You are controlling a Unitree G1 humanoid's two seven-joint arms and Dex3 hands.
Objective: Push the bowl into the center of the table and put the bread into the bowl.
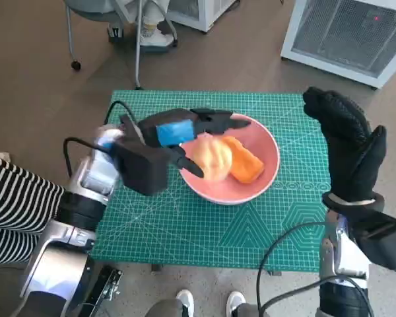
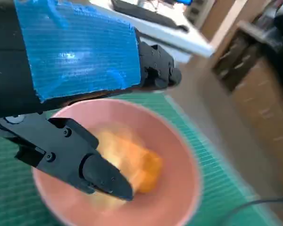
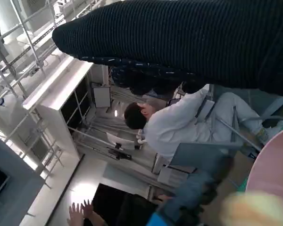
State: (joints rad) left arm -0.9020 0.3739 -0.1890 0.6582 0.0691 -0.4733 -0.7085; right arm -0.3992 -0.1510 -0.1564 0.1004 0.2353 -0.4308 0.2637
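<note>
Plainly, no readable writing shows. Left hand (image 1: 178, 135) hovers with fingers spread, released, over the pink bowl (image 1: 267, 168) holding bread (image 1: 212, 158) mid-tabletop; right hand (image 1: 346, 145) raised, grasping nothing.

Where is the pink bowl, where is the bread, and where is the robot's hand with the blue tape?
pink bowl (image 1: 267, 153): head view, on the bare inner wall at its right side.
bread (image 1: 214, 158): head view, on the pale roll's top.
left hand (image 1: 178, 130): head view, on its blue-taped back.
</note>
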